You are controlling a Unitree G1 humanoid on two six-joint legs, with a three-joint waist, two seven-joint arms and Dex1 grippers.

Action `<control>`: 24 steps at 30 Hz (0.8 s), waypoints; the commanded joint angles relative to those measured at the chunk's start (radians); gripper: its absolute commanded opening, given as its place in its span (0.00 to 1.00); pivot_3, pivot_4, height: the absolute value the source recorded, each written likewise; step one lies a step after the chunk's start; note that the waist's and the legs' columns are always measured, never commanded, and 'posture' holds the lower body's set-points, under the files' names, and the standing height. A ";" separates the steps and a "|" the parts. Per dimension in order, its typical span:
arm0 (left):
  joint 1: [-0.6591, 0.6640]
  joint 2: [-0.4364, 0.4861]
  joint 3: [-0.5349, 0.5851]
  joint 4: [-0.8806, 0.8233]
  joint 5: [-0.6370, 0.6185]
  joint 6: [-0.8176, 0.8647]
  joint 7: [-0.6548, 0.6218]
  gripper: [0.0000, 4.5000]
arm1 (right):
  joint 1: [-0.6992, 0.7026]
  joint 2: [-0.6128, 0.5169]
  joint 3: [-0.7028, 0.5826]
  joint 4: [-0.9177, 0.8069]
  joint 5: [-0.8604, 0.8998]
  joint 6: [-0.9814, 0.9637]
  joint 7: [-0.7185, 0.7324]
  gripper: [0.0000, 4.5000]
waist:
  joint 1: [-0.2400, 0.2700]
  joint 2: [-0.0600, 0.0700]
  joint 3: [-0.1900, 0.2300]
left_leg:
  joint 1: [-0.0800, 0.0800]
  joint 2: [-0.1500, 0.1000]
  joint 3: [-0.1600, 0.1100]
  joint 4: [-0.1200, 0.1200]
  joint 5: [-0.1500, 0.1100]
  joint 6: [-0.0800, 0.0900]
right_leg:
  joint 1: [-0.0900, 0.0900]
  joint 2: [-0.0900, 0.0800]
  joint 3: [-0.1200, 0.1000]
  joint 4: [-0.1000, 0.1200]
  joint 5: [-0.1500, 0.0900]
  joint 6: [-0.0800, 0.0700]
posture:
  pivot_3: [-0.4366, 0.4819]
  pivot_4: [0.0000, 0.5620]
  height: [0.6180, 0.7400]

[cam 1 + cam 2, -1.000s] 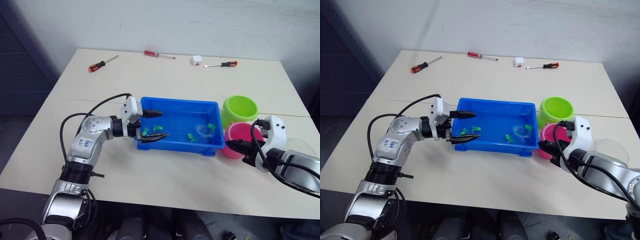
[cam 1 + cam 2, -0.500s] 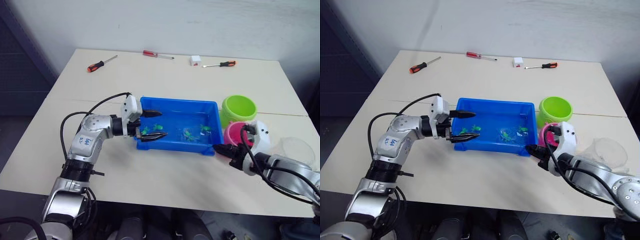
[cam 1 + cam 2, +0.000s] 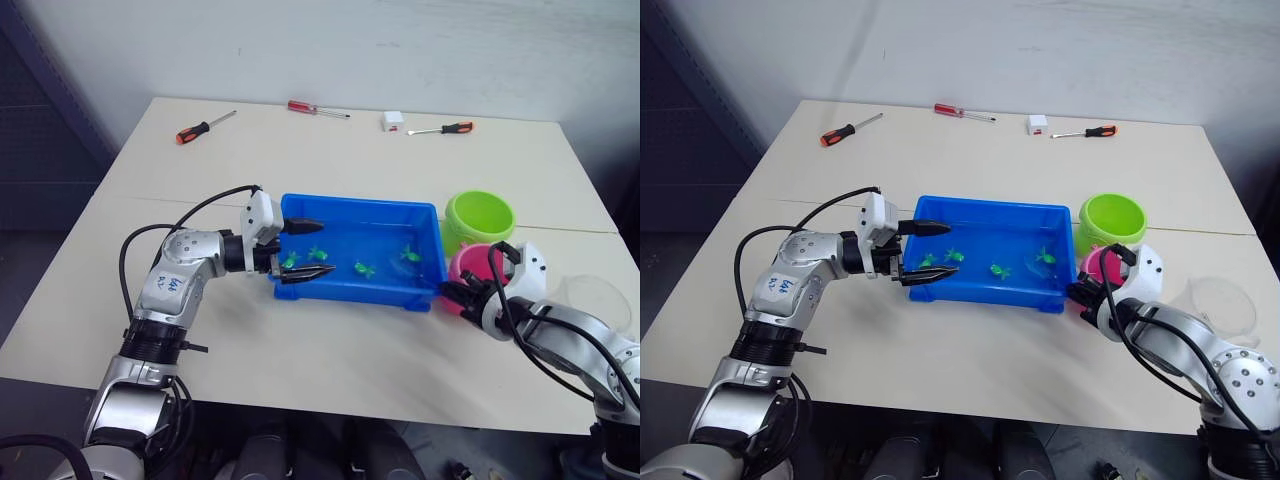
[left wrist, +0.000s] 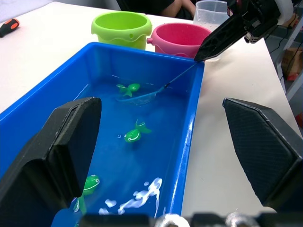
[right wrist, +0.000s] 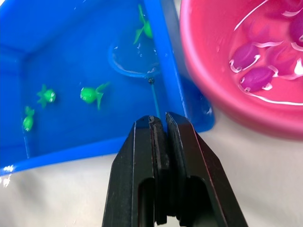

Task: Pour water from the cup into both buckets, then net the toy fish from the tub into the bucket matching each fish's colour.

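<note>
the left gripper (image 3: pixel 303 250), its two black fingers spread wide, hovers above the left end of the shallow bright blue plastic tub (image 3: pixel 352 290) on the pale table (image 3: pixel 330 350). four tiny green toy fish (image 3: pixel 362 269) float in the tub's water. the small net with a light blue hoop (image 5: pixel 134 59) lies dipped near the tub's right end beside one fish, its thin dark handle pinched between the pressed-together fingers of the right gripper (image 5: pixel 161 124). the pink round bucket (image 5: pixel 246 61) seems to hold pink fish in water; the lime green bucket (image 3: pixel 480 216) stands just behind it.
</note>
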State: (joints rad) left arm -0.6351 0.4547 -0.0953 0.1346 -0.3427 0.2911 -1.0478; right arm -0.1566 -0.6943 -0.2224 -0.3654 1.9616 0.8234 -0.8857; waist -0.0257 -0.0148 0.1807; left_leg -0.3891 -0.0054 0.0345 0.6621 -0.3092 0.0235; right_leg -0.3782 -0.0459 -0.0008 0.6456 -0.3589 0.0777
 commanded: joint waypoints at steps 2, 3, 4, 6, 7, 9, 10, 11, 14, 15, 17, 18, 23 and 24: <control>-0.012 0.001 0.026 -0.029 -0.012 -0.005 0.013 0.98 | -0.053 -0.052 0.012 0.030 0.011 0.036 0.008 0.00 | 0.000 0.000 0.000 | 0.000 0.000 0.000 0.000 0.000 0.000 | 0.000 0.000 0.000 0.000 0.000 0.000 | 0.48 0.27 1.00; -0.012 0.001 0.026 -0.030 -0.013 -0.004 0.014 0.98 | -0.065 -0.092 0.024 0.029 -0.006 0.065 0.051 0.00 | 0.000 0.000 0.000 | 0.000 0.000 0.000 0.000 0.000 0.000 | 0.000 0.000 0.000 0.000 0.000 0.000 | 0.48 0.27 1.00; -0.012 0.001 0.026 -0.030 -0.012 -0.004 0.014 0.98 | -0.072 -0.119 0.034 0.029 -0.018 0.083 0.082 0.00 | 0.001 0.000 0.000 | 0.000 0.000 0.000 0.000 0.000 0.000 | 0.000 0.000 0.000 0.000 0.000 0.000 | 0.48 0.27 1.00; -0.012 0.002 0.027 -0.029 -0.012 -0.005 0.014 0.98 | -0.083 -0.174 0.053 0.008 -0.101 0.128 0.180 0.00 | 0.001 0.000 0.000 | -0.001 0.000 0.000 0.000 0.000 0.001 | 0.000 0.000 0.000 0.000 0.000 0.000 | 0.48 0.27 1.00; -0.012 0.002 0.027 -0.029 -0.011 -0.005 0.013 0.98 | -0.084 -0.197 0.061 -0.010 -0.151 0.143 0.232 0.00 | 0.001 0.000 0.000 | -0.001 0.000 0.000 0.000 0.000 0.001 | 0.000 0.000 0.000 0.000 0.000 0.000 | 0.48 0.27 1.00; -0.013 0.002 0.028 -0.027 -0.011 -0.006 0.013 0.98 | -0.080 -0.237 0.076 -0.049 -0.256 0.162 0.331 0.00 | 0.001 0.000 0.000 | -0.001 0.000 0.000 0.000 -0.001 0.001 | 0.000 0.000 0.000 -0.001 0.000 0.000 | 0.48 0.27 1.00; -0.015 0.002 0.028 -0.025 -0.010 -0.007 0.012 0.98 | -0.074 -0.244 0.079 -0.071 -0.309 0.159 0.372 0.00 | 0.001 0.000 0.000 | -0.001 0.000 0.000 0.000 -0.001 0.001 | 0.000 0.000 0.000 -0.001 0.000 0.000 | 0.48 0.27 1.00; -0.016 0.001 0.027 -0.023 -0.010 -0.008 0.011 0.98 | -0.069 -0.246 0.080 -0.088 -0.351 0.153 0.406 0.00 | 0.001 0.000 0.000 | -0.001 0.000 0.000 0.000 -0.001 0.001 | 0.000 0.000 0.000 -0.001 0.000 0.000 | 0.48 0.27 1.00; -0.023 0.000 0.025 -0.014 -0.009 -0.011 0.006 0.98 | -0.065 -0.257 0.092 -0.130 -0.479 0.147 0.505 0.00 | 0.002 0.000 0.000 | -0.001 0.000 0.000 0.000 -0.001 0.001 | 0.000 0.000 0.000 0.000 0.000 0.000 | 0.48 0.27 1.00; -0.028 -0.003 0.024 -0.009 -0.008 -0.013 0.005 0.98 | -0.062 -0.268 0.100 -0.153 -0.536 0.144 0.550 0.00 | 0.002 0.000 0.000 | -0.001 0.000 0.000 0.000 -0.001 0.001 | 0.000 0.000 0.000 0.000 0.000 0.000 | 0.48 0.27 1.00; -0.039 -0.009 0.021 0.001 -0.008 -0.015 0.002 0.98 | -0.049 -0.288 0.115 -0.198 -0.650 0.132 0.629 0.00 | 0.002 0.000 0.000 | -0.001 0.000 0.000 0.000 -0.001 0.001 | 0.000 0.000 0.000 0.000 0.000 0.000 | 0.48 0.27 1.00; -0.044 -0.013 0.019 0.006 -0.009 -0.015 0.001 0.98 | -0.037 -0.294 0.117 -0.219 -0.700 0.122 0.661 0.00 | 0.002 0.000 0.000 | -0.001 0.000 0.000 0.000 -0.001 0.001 | 0.000 0.000 0.000 0.000 0.000 0.000 | 0.48 0.27 1.00; -0.076 -0.047 0.033 0.028 -0.054 0.034 -0.005 0.98 | 0.052 -0.301 0.092 -0.303 -0.879 0.066 0.795 0.00 | 0.005 0.000 0.000 | -0.001 0.000 0.000 0.000 -0.001 0.001 | -0.001 0.000 0.000 -0.001 0.000 0.000 | 0.48 0.27 1.00; -0.083 -0.055 0.037 0.028 -0.068 0.050 -0.010 0.98 | 0.073 -0.295 0.075 -0.317 -0.901 0.056 0.813 0.00 | 0.007 0.000 0.000 | -0.001 0.000 0.000 0.000 -0.001 0.001 | -0.001 0.000 0.000 -0.001 0.000 0.000 | 0.48 0.27 1.00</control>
State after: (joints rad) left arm -0.6903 0.4075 -0.0786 0.1772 -0.3696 0.3256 -1.0477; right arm -0.0932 -0.9794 -0.0984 -0.6332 1.1097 0.9136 -0.1101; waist -0.0186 -0.0146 0.1808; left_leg -0.3903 -0.0056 0.0345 0.6624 -0.3098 0.0243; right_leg -0.3787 -0.0460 -0.0011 0.6450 -0.3587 0.0780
